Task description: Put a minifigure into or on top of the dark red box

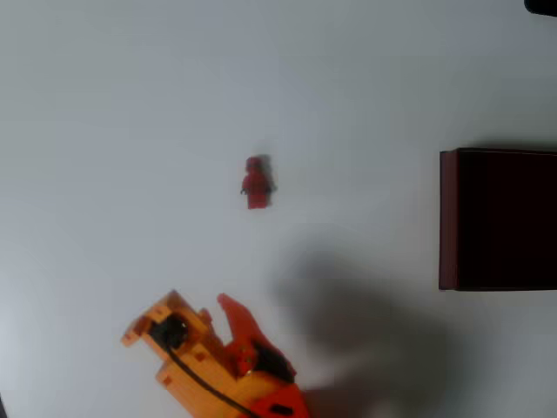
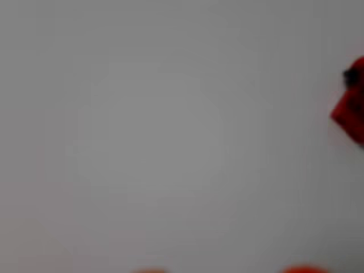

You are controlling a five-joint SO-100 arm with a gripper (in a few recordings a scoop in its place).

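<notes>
The minifigure (image 1: 257, 183), tiny and all red, lies on the white table near the middle of the overhead view. It also shows as a blurred red shape, the minifigure (image 2: 351, 102), at the right edge of the wrist view. The dark red box (image 1: 497, 219) sits at the right edge, open side up, with a near-black interior. My orange gripper (image 1: 207, 311) is at the bottom left, well below the figure and clear of it. In the wrist view, my gripper (image 2: 226, 271) shows two orange tips at the bottom edge, set apart with bare table between them.
The white table (image 1: 130, 131) spreads around the figure and the box. A soft shadow (image 1: 348, 313) of the arm falls between the gripper and the box. A dark object (image 1: 541, 5) pokes in at the top right corner.
</notes>
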